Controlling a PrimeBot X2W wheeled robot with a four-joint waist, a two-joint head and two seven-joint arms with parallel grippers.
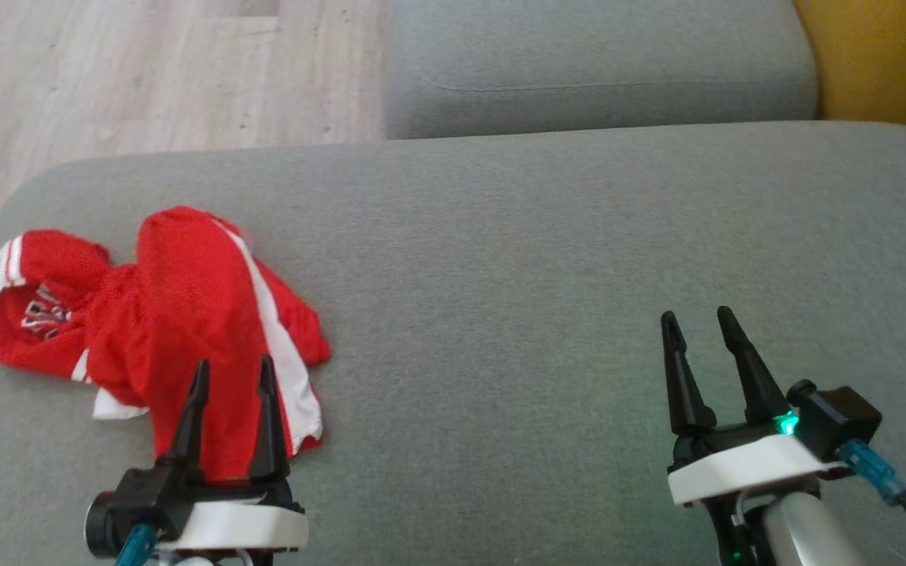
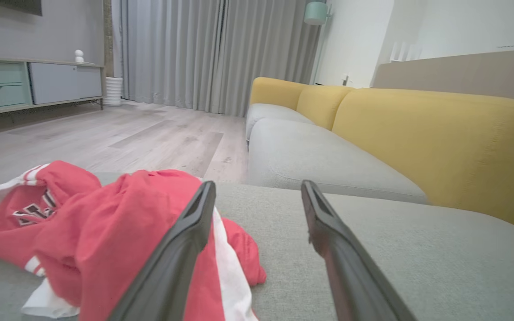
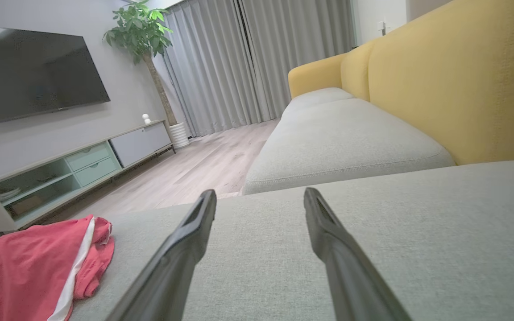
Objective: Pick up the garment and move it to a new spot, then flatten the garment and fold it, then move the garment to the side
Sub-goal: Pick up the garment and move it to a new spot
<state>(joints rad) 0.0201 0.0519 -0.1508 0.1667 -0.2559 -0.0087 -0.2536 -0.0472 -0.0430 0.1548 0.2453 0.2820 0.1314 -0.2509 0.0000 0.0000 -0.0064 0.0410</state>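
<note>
Left tool (image 1: pixel 233 363) and right tool (image 1: pixel 696 315) gape empty; garment (image 1: pixel 178 314) at left edge of cushion (image 1: pixel 539 275) looks limp, light: pinch a ridge.

The left claw (image 1: pixel 234 364) and right claw (image 1: pixel 697 316) have black tapered fingers (image 1: pixel 189 424), white wrist shells (image 1: pixel 241 528) and, seemingly, blue cable plugs (image 1: pixel 874 470).

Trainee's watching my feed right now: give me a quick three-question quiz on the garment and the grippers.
1. Fill in: the left gripper and the right gripper both stand ____ (open/shut).
2. The garment lies nearer to: A) the left gripper, B) the right gripper, C) equally near both.
3. True or false: the garment is already folded flat.

Key: 1 open. 2 A. 3 false, it lies crumpled.
</note>
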